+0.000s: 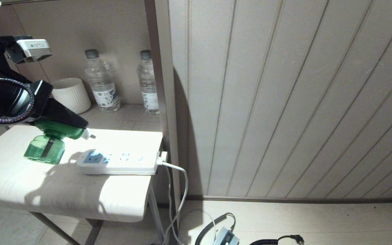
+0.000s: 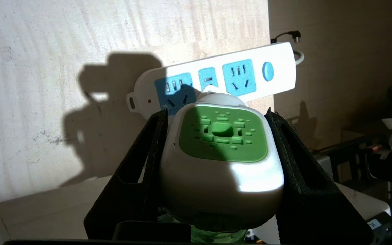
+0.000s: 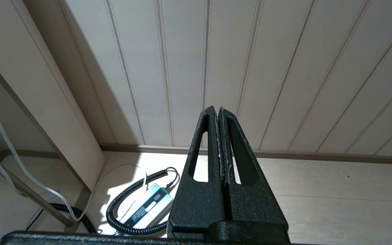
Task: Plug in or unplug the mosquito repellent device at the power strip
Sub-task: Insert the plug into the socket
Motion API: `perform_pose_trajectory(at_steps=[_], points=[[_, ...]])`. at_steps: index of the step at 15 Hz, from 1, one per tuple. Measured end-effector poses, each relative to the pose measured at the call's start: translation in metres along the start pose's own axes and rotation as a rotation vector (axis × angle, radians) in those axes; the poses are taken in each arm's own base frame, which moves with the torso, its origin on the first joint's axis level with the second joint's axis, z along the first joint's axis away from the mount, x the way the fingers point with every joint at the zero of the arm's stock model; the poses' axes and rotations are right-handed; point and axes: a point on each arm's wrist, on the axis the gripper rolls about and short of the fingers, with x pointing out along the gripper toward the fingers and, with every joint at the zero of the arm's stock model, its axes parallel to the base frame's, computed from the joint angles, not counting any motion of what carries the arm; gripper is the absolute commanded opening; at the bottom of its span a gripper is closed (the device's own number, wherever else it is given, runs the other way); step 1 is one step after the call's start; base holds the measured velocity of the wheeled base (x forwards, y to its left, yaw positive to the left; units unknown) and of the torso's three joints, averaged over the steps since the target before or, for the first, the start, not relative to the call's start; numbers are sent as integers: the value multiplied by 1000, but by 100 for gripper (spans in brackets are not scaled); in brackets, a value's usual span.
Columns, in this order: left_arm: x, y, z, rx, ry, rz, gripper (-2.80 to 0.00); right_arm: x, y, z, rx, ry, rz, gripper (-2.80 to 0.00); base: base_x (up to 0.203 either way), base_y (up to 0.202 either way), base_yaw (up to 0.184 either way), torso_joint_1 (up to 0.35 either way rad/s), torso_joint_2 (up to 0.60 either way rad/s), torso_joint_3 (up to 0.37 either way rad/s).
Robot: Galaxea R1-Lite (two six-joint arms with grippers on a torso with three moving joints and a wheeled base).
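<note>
— Where is the mosquito repellent device (image 2: 221, 160)?

— Clamped between the left gripper (image 2: 218, 136) fingers, held in the air just above the power strip's (image 1: 119, 162) left end, prongs clear of the sockets. The strip lies near the table's (image 1: 19, 183) front right corner.

— And the right gripper (image 3: 218, 112)?

— Closed on nothing, parked low facing the wall.

Beige panelled wall (image 1: 284, 102), pale floor (image 1: 318, 221), small white table (image 1: 12, 183) in bright light, hard shadows
</note>
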Motion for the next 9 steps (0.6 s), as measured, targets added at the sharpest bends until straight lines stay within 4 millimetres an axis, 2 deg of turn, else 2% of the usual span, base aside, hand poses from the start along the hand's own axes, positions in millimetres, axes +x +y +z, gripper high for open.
perform_pose_trajectory(at_steps=[4,9], points=[[0,-1,-2,24,15,-2,-280,0,0,0,0,0,0,-280,0,0,0,11,-30,-16],[0,-2,-9,188,75,-8,-280,0,0,0,-4,-1,0,-280,0,0,0,158,-393,-226]])
